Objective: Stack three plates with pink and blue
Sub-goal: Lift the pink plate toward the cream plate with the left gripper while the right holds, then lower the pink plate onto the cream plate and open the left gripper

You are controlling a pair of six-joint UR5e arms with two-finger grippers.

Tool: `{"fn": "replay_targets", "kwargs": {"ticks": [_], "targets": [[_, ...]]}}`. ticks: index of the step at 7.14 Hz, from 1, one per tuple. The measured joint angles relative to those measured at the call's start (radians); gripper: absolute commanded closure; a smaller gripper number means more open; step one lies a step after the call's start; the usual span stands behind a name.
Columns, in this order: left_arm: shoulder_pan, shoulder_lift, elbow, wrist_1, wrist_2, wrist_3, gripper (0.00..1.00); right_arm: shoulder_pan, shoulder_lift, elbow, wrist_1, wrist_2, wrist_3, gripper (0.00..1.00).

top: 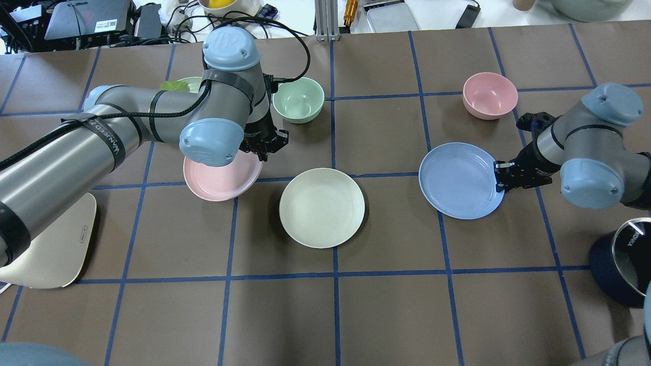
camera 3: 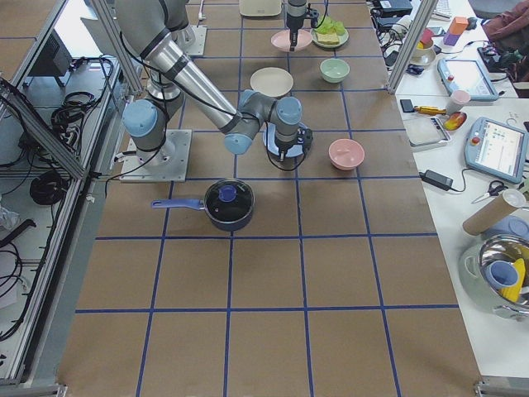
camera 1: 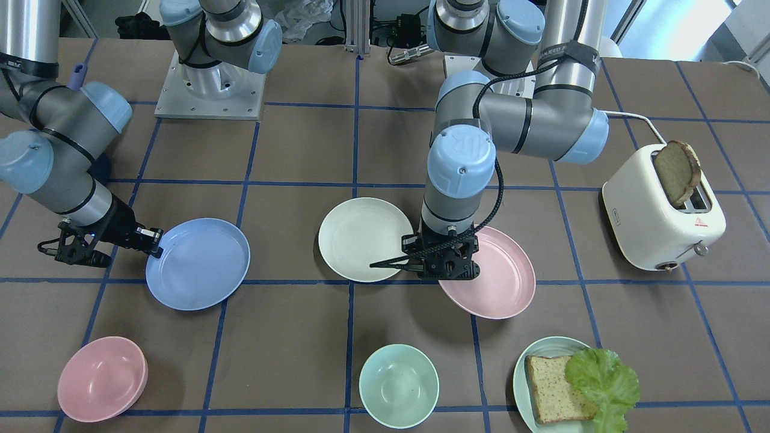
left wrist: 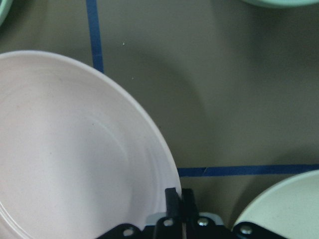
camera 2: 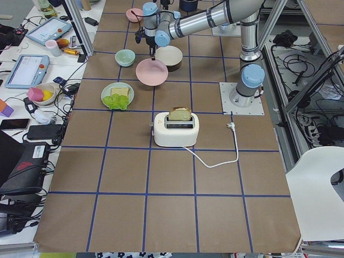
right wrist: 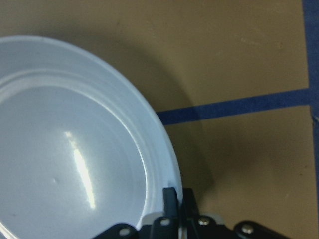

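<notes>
My left gripper is shut on the rim of the pale pink plate. It holds the plate tilted, a little above the table, just beside the cream-white plate. The wrist view shows the shut gripper pinching the pink rim, with the cream plate's edge at lower right. My right gripper is closing on the rim of the light blue plate, apart from the cream plate. Its wrist view shows the closing gripper on the blue rim, with a shadow under the plate.
A mint bowl, a pink bowl and a green plate with bread and lettuce stand along the operators' side. A white toaster with bread stands on my left. A dark pot sits near my right arm.
</notes>
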Motion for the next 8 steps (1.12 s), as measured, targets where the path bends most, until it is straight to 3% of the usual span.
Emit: {"fn": "replay_targets", "kwargs": {"ticks": [4, 8], "targets": [[-0.243, -0.036, 0.098, -0.12, -0.005, -0.106, 1.0, 0.002, -0.056, -0.019, 0.026, -0.002, 0.001, 1.0], [-0.362, -0.141, 0.125, -0.061, -0.001, -0.248, 1.0, 0.005, -0.085, -0.066, 0.113, -0.002, 0.004, 1.0]]}}
